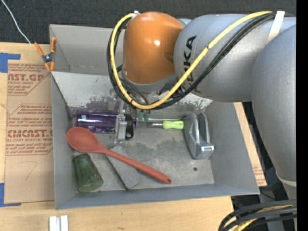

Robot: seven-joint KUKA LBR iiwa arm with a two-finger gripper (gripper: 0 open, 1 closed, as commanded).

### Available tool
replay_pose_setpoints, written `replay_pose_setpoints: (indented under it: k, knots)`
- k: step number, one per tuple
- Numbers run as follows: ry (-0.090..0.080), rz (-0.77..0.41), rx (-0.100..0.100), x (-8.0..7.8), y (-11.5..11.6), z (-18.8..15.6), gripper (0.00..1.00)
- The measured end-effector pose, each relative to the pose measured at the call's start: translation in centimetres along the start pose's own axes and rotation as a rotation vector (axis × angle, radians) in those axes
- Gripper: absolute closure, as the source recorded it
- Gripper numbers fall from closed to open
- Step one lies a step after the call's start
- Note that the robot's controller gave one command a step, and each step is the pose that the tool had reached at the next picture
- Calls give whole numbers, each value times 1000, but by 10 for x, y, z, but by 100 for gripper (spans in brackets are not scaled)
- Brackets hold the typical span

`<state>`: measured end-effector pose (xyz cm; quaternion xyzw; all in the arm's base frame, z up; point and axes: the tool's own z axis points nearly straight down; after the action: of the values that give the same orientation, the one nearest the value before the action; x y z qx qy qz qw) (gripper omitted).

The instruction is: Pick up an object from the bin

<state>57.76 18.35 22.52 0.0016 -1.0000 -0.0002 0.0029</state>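
Observation:
My gripper (124, 133) reaches down under the orange wrist cover to the right end of a purple bottle (96, 121), which lies on its side at the bin's left. A red spoon (110, 152) lies just below the gripper, its bowl at the left and its handle running down to the right. A screwdriver with a green handle (169, 124) lies just right of the gripper.
A green glass (86, 173) lies in the front left corner. A dark grey flat strip (122, 173) lies under the spoon's handle. A grey tape dispenser (198, 135) sits at the right. The arm and its cables cover the bin's back.

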Motion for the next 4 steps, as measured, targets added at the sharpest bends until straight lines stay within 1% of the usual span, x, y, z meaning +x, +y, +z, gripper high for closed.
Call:
replay_pose_setpoints:
  k: [1, 2, 3, 4]
  knots:
    - [-8, 3, -1, -2, -1, -5, 0]
    - [5, -84, 1, 12, -32, 76, 0]
    - [-5, 53, 0, 50, -73, 74, 0]
    - [8, -74, 2, 61, -59, 154, 0]
